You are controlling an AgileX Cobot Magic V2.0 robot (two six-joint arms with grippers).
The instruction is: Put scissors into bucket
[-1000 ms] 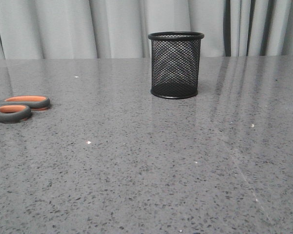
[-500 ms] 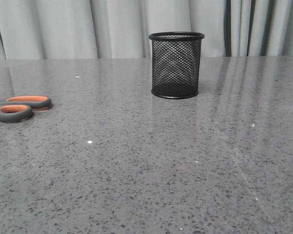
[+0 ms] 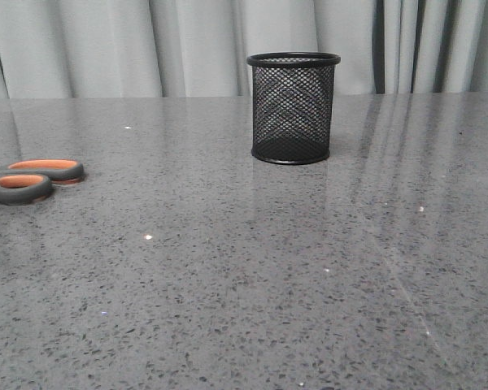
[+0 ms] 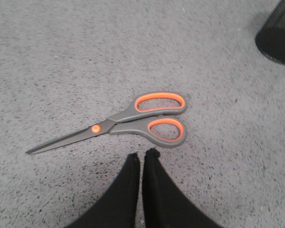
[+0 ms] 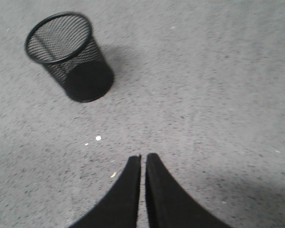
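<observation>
The scissors [image 4: 133, 121], dark grey with orange-lined loops and dark blades, lie flat and closed on the grey speckled table. In the front view only their handles [image 3: 28, 180] show at the far left edge. My left gripper [image 4: 142, 156] is shut and empty, its tips a short way from the lower finger loop, above the table. The bucket [image 3: 293, 108], a black wire-mesh cup, stands upright at the table's far middle. It also shows in the right wrist view [image 5: 69, 56] and at a corner of the left wrist view [image 4: 278, 31]. My right gripper [image 5: 143, 157] is shut and empty, well apart from the bucket.
The grey speckled stone table [image 3: 252, 276] spreads across the front view. Pale grey curtains [image 3: 146, 45] hang behind its far edge. Small white flecks [image 5: 98, 138] lie on the table near the right gripper.
The front view wobbled slightly: the scissors and the bucket shifted a few pixels and came back. Nothing was taken hold of or let go.
</observation>
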